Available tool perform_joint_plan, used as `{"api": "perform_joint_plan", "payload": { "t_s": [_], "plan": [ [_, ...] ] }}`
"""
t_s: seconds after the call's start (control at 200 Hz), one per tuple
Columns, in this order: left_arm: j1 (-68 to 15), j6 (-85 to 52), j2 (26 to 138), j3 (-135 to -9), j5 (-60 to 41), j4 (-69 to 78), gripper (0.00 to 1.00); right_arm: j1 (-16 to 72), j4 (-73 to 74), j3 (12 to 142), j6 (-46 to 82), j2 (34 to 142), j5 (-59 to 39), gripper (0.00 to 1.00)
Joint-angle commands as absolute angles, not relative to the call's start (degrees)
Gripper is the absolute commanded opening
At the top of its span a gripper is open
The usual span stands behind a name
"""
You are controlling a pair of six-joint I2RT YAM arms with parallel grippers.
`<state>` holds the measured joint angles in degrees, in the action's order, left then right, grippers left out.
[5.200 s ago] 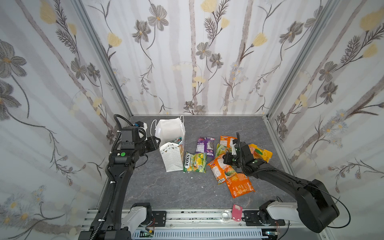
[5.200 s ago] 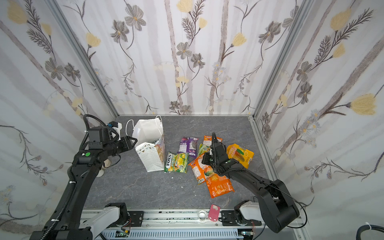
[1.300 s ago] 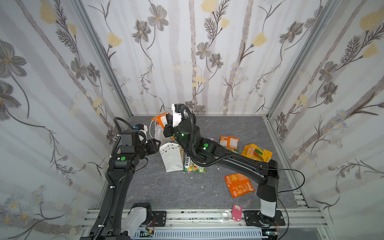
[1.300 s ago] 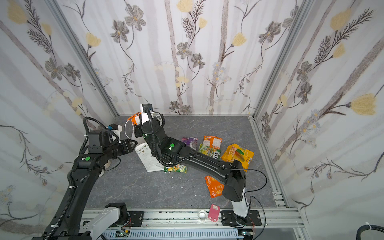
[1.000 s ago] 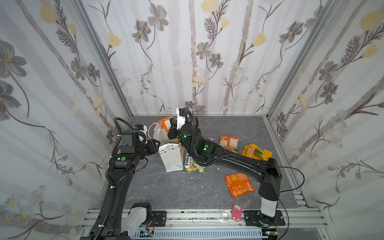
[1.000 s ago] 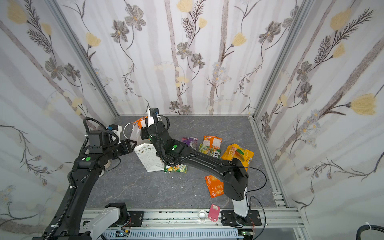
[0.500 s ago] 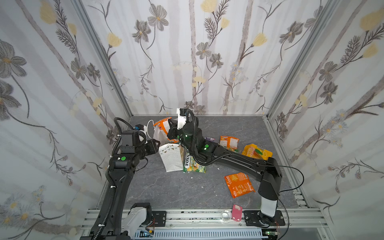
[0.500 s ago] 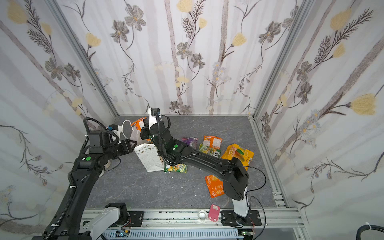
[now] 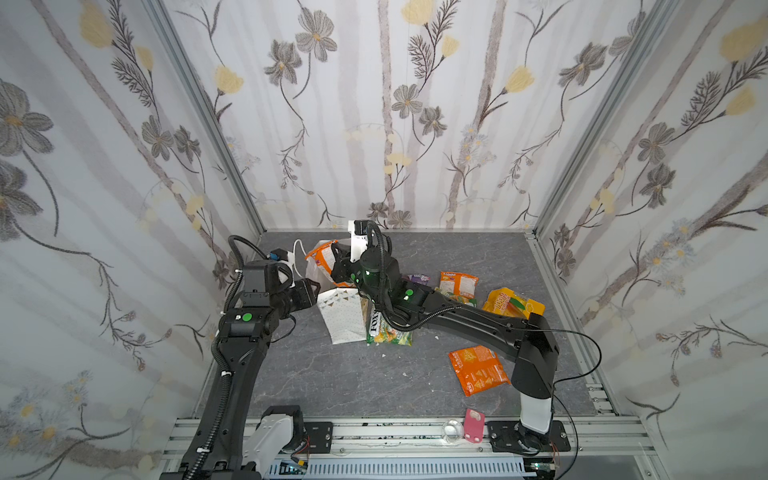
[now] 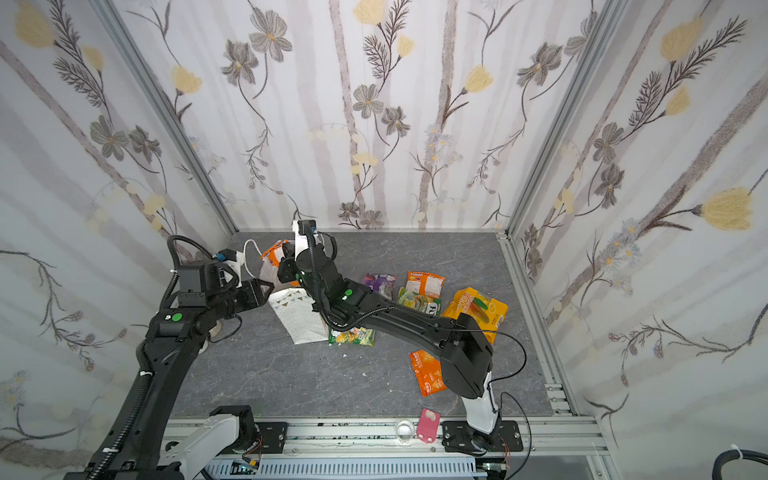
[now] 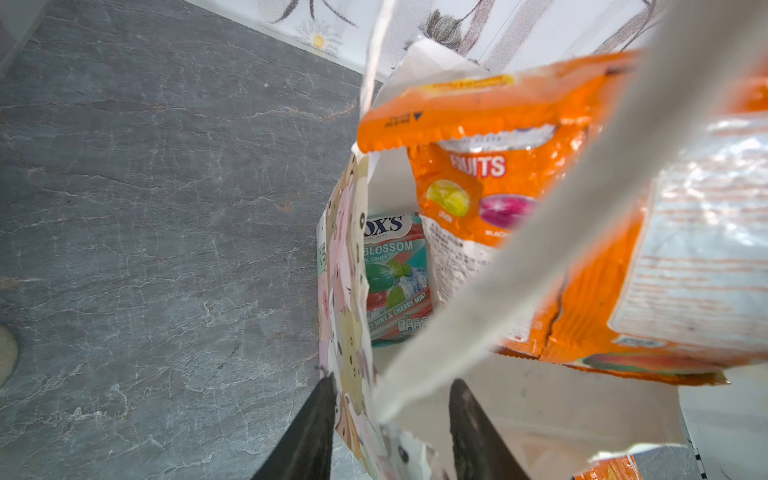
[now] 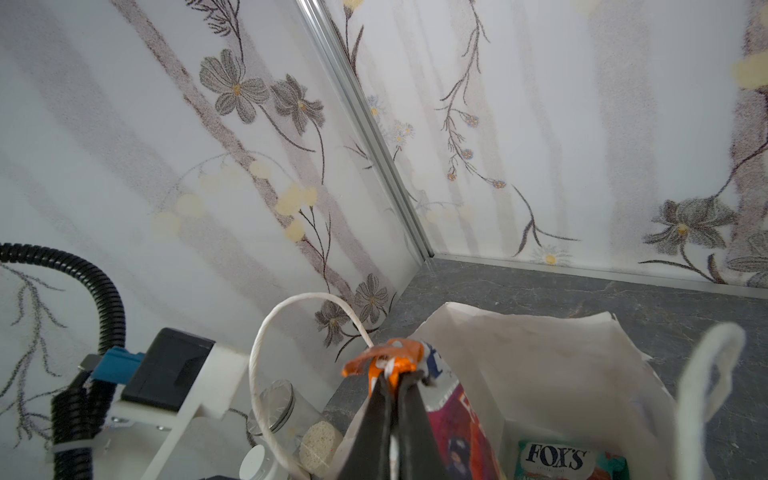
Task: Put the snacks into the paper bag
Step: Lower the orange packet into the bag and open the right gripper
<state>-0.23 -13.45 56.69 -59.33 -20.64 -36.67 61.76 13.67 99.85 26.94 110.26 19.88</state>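
The tall white paper gift bag (image 9: 340, 318) with dotted sides stands open at the table's back left, and the step in hand looks like dropping a packet into it. The right arm reaches across the middle, and the flat glossy orange snack packet (image 9: 321, 261) hangs tilted over the bag's mouth, seemingly part-way in. The right gripper (image 12: 392, 374) has its jaws together, clamped on the packet's crimped top seal. The left gripper (image 11: 392, 380) straddles the near rim with paper between its jaws; whether it pinches I cannot tell. A good release would wait until the packet points down, clear of the white cord handle (image 12: 291, 307) and above the teal FOX'S packet (image 11: 395, 274) at the bottom. Pale floral wall panels (image 9: 374, 104) enclose a grey stone-patterned tabletop (image 9: 324, 374), where several more packets lie right of the bag, the green-yellow FOX'S packet (image 9: 388, 330) touching it.
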Motion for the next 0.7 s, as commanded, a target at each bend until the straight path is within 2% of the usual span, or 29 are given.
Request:
{"api": "perform_joint_plan", "payload": {
  "t_s": [0.0, 0.105, 0.19, 0.45, 0.694],
  "plan": [
    [-0.18, -13.01, 56.85, -59.5, -20.37, -35.65, 0.44, 61.79, 15.56, 100.55, 27.22, 109.91, 19.58, 0.08],
    [-0.17, -13.01, 56.71, -59.36, -20.14, -35.63, 0.44, 61.79, 15.51, 100.63, 27.16, 109.87, 19.25, 0.12],
    [-0.18, -13.14, 56.69, -59.32, -20.05, -35.68, 0.44, 61.79, 15.16, 100.76, 26.98, 109.63, 19.13, 0.27],
    [-0.13, -13.43, 56.86, -59.06, -20.54, -35.08, 0.44, 62.31, 13.18, 102.51, 24.52, 108.81, 17.34, 0.31],
    [-0.18, -13.89, 56.52, -59.91, -20.66, -35.19, 0.44, 63.54, 1.07, 109.17, 19.38, 105.78, 14.77, 0.35]
  ]
}}
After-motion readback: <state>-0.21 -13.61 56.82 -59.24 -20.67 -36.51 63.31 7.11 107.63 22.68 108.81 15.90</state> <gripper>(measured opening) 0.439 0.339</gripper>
